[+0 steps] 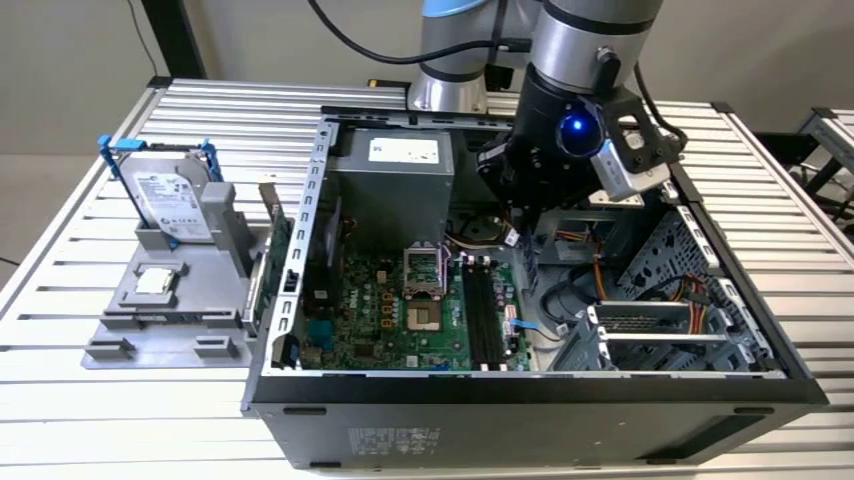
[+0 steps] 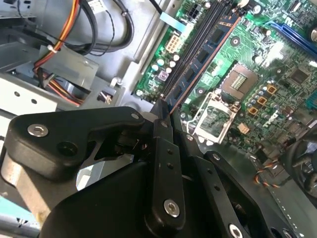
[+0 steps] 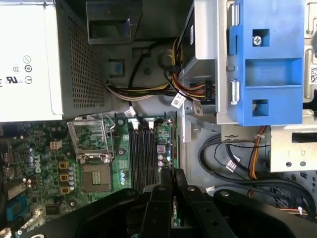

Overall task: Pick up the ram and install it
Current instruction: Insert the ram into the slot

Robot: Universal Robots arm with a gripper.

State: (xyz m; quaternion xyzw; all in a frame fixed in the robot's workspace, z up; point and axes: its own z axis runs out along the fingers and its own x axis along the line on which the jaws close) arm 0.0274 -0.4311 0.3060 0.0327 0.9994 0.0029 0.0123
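Slatted aluminium worktop (image 1: 120,440) carries an open-sided computer case (image 1: 534,405), with the robot arm (image 1: 587,50) reaching down into it from the case's far side. Inside, a grey power supply (image 1: 394,180) sits next to the green motherboard (image 1: 400,320). On the exterior view's left, apart from the case, a silver hard drive (image 1: 171,205) in a blue frame stands upright on a grey stand (image 1: 167,300). In both wrist views the black claw (image 2: 164,110) (image 3: 173,174) is closed on one end of the ram (image 2: 204,55) (image 3: 173,144), pinching the thin dark board between its fingers. The ram runs just beside the long black slots (image 3: 142,148) and parallel to them, at the motherboard's edge nearest the cables. Whether it touches the board cannot be told.
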